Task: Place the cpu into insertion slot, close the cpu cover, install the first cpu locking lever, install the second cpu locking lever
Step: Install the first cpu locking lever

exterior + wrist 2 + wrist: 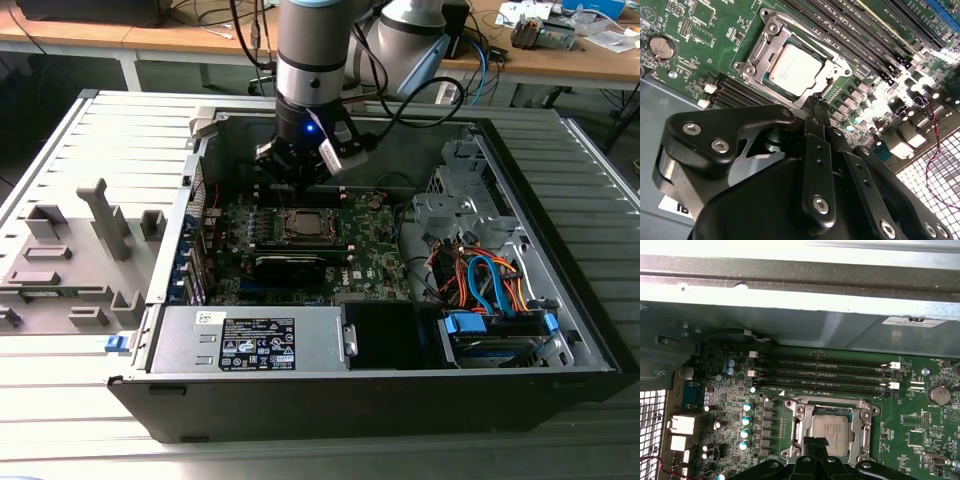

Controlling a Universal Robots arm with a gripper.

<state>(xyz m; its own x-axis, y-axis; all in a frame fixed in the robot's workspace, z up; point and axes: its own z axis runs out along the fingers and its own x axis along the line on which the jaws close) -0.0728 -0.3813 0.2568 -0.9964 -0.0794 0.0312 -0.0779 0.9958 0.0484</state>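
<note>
My gripper (816,107) hovers at socket edge, jaws pinched together, empty. cpu (794,70) seated in slot, cpu cover (771,42) down around it. Press levers slowly, stay square.

Open room above the cpu cover (831,427); case wall (790,325) stands beyond the memory slots (825,374).

You have an open black metal computer case (560,385) lying on a grey slatted bench (60,420). Inside, a green motherboard (375,250) sits beside a grey power supply box (250,340) and orange and blue cables (490,280). A round silver coin battery (661,47) sits on the board.
</note>
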